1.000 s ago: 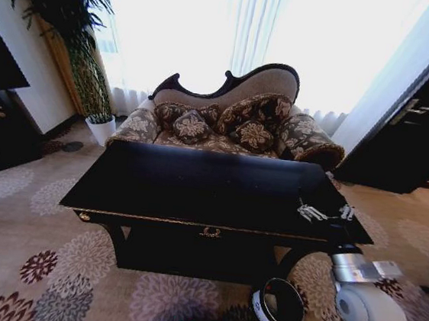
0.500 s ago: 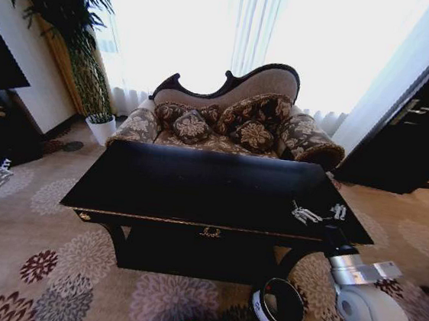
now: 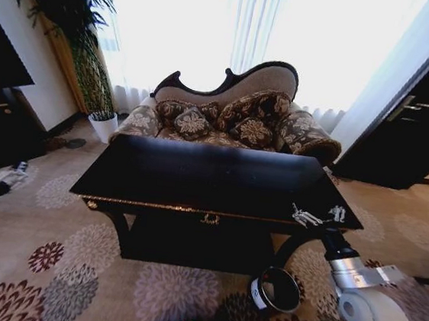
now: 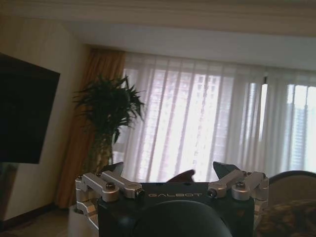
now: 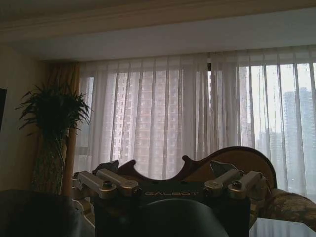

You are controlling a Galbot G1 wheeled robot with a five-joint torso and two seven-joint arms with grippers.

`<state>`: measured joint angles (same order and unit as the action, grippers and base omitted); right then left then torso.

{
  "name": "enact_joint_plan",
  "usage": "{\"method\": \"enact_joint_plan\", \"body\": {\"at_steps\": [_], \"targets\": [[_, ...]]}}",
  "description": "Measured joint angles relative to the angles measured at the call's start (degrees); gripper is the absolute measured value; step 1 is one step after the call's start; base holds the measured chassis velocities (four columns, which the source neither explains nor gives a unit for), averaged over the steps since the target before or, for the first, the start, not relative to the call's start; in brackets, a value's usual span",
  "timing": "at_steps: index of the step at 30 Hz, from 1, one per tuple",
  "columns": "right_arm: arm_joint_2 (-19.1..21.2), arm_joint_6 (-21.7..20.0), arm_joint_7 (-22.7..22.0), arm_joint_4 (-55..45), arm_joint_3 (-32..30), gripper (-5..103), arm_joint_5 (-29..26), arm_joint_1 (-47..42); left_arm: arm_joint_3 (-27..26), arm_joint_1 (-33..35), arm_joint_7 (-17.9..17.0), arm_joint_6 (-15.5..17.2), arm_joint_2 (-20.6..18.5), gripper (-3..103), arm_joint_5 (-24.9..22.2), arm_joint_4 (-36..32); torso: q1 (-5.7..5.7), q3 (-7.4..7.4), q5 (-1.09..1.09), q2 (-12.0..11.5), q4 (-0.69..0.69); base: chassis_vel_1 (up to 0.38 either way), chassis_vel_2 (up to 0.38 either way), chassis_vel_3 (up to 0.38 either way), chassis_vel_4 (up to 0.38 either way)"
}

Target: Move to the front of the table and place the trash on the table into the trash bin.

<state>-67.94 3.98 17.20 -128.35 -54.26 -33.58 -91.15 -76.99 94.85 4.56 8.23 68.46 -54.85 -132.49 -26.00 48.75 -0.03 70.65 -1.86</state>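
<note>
While the whole head view has shifted since a moment ago, so the camera moved, I now face the desk (image 3: 197, 178) nearly square. Its glossy top shows me no trash. My right claw (image 3: 318, 215), spread and holding nothing, hangs over the front right corner; the trash bin (image 3: 276, 290) sits on the carpet below. My left claw (image 4: 170, 174), likewise spread in its wrist view, faces the curtains.
</note>
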Motion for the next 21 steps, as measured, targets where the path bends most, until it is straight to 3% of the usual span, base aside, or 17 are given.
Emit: {"method": "enact_joint_plan", "body": {"at_steps": [13, 21], "targets": [[0.26, -0.04, 1.23, 0.25, 0.04, 100, 0.39, 0.14, 8.61, 1.61, 0.2, -0.58, 0.37, 100, 3.89, -4.36, 0.0, 0.0, 0.01, 0.0, 0.0, 0.346, -0.343, -0.333, 0.331], [0.74, -0.03, 1.81, 0.5, 0.12, 100, 0.39, 0.22, 7.81, 1.28, 0.2, -0.46, -1.55, 100, 2.77, -5.58, 0.01, 0.0, 0.03, 0.01, -0.01, 0.375, -0.379, -0.382, 0.348]]}}
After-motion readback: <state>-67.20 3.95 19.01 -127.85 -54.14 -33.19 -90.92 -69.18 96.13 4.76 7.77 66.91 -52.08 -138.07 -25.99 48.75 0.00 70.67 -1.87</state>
